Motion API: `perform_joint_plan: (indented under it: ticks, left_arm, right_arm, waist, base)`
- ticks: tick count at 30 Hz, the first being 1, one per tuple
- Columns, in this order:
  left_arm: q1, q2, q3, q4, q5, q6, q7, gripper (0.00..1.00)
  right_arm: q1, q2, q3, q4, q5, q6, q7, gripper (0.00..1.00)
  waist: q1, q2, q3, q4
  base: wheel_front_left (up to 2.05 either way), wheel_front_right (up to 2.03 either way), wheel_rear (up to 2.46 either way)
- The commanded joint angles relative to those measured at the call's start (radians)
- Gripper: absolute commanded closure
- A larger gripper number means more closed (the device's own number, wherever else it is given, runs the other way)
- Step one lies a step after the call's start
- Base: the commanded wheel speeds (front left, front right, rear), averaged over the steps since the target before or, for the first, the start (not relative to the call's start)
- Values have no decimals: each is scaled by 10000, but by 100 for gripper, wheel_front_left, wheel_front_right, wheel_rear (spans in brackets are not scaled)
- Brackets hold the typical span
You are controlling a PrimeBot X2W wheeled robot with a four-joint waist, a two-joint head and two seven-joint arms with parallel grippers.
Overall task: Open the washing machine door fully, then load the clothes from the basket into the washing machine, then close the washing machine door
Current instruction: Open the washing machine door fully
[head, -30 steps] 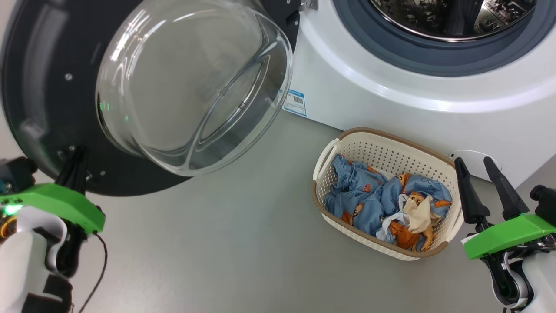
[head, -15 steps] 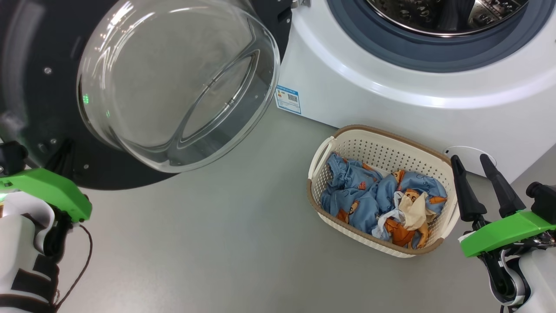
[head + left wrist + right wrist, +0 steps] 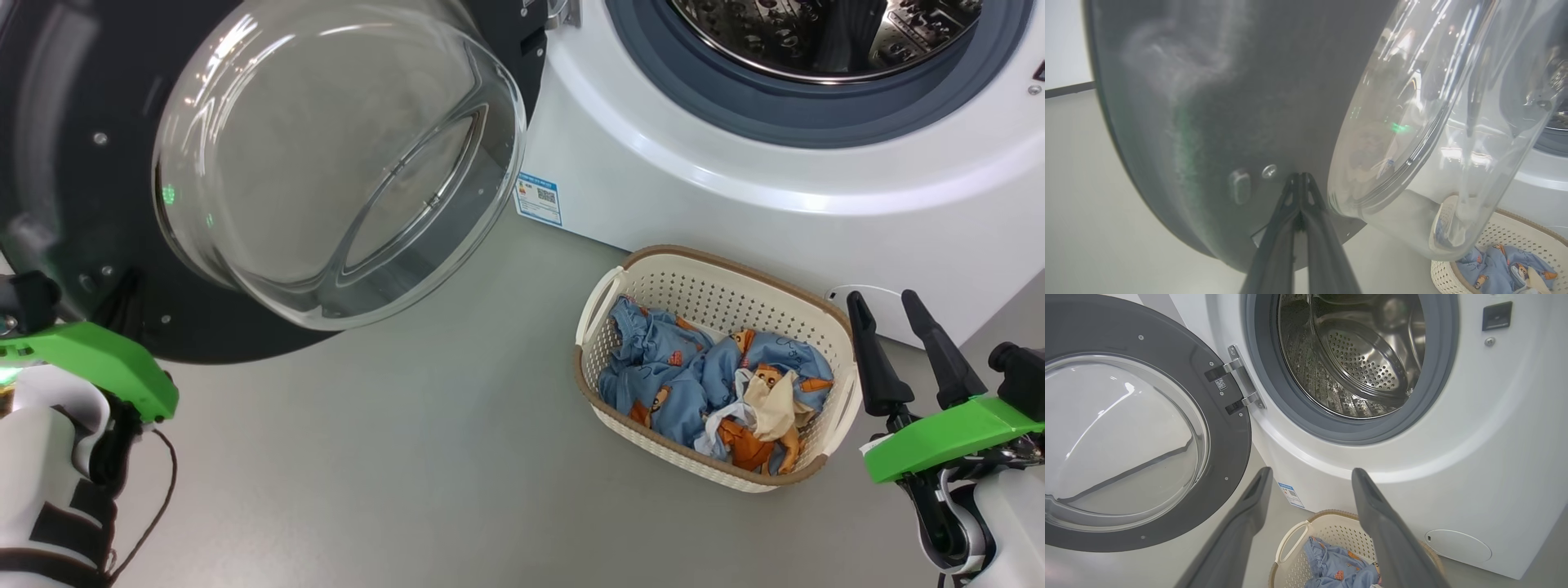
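The washing machine door (image 3: 73, 163) stands swung open at the left, a black ring around a bulging glass bowl (image 3: 326, 163). My left gripper (image 3: 122, 294) is shut and holds nothing. In the left wrist view the left gripper (image 3: 1300, 176) rests its tips against the door's (image 3: 1188, 102) inner ring beside a screw. The basket (image 3: 718, 294) sits on the floor before the washing machine (image 3: 735, 180), holding blue and orange clothes (image 3: 702, 376). My right gripper (image 3: 882, 298) is open and empty just right of the basket. The right gripper (image 3: 1311, 471) points at the open drum (image 3: 1363, 363).
The grey floor (image 3: 408, 449) lies between the door and the basket. A metal hinge (image 3: 1241, 381) joins the door to the machine. There is a blue label (image 3: 539, 196) low on the front and a round cap (image 3: 1457, 545) at the lower right.
The whole head picture has shifted a little to the left, so the camera moved. My left gripper stays shut at the door's ring. My right gripper stays open beside the basket.
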Motion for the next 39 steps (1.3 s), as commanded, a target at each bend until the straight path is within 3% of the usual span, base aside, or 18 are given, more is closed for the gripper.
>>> perform_joint_plan:
  ticks: [1,10,11,12,14,15,27,39]
  left_arm:
    - [-289,589,218,-178,-182,25,-183,100]
    - [399,608,-292,-768,-773,23,-581,100]
    - [468,620,-324,-833,-825,23,-641,88]
    - [468,620,-324,-833,-825,23,-641,88]
    - [697,645,-378,-999,-974,22,-795,15]
    - [780,651,-375,-1057,-1033,22,-840,0]
    - [1865,700,-263,-2486,-1269,143,-1240,0]
    - [3487,701,-167,-4966,-1381,1216,-1164,0]
  right_arm:
    - [-37,-50,139,-225,13,56,-122,0]
    - [-4,12,227,-144,74,56,-122,0]
    - [7,12,234,-144,78,56,-122,0]
    - [7,12,234,-144,78,56,-122,0]
    - [57,26,254,-141,93,56,-122,0]
    - [72,35,265,-138,100,56,-122,0]
    - [337,123,286,-184,106,56,-122,0]
    - [475,152,408,-229,100,56,-122,0]
  waist:
    - [0,-1,-18,-14]
    - [0,-1,-227,-192]
    - [0,-1,-259,-213]
    - [0,-1,-259,-213]
    - [0,-1,-379,-299]
    - [0,-1,-418,-339]
    - [0,-1,-903,-921]
    - [0,-1,-1294,-1831]
  base:
    - [0,0,0]
    - [0,0,0]
    - [0,0,0]
    - [0,0,0]
    - [0,0,0]
    - [0,0,0]
    - [0,0,0]
    - [0,0,0]
